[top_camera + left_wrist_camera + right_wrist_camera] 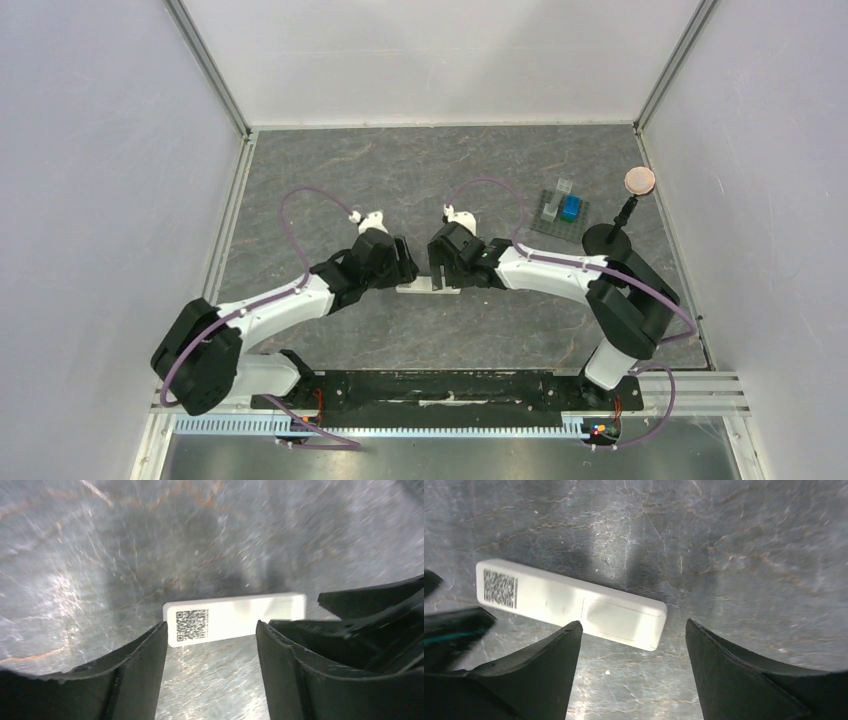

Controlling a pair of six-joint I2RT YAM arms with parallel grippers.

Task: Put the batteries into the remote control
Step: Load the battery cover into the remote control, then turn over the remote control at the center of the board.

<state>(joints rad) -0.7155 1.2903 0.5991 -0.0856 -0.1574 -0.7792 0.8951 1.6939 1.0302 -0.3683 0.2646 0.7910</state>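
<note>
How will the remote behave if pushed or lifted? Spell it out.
The remote control looks like a rigid plastic bar, so it should not flex. Lying flat on the smooth table, it will probably slide or pivot rather than roll or tip. Its low profile may make pinching it awkward.

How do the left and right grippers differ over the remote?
The left gripper frames the code-sticker end of the remote control; the right gripper frames its cover-panel end. The left gripper enters from the left, the right gripper from the right. Both are open.
</note>
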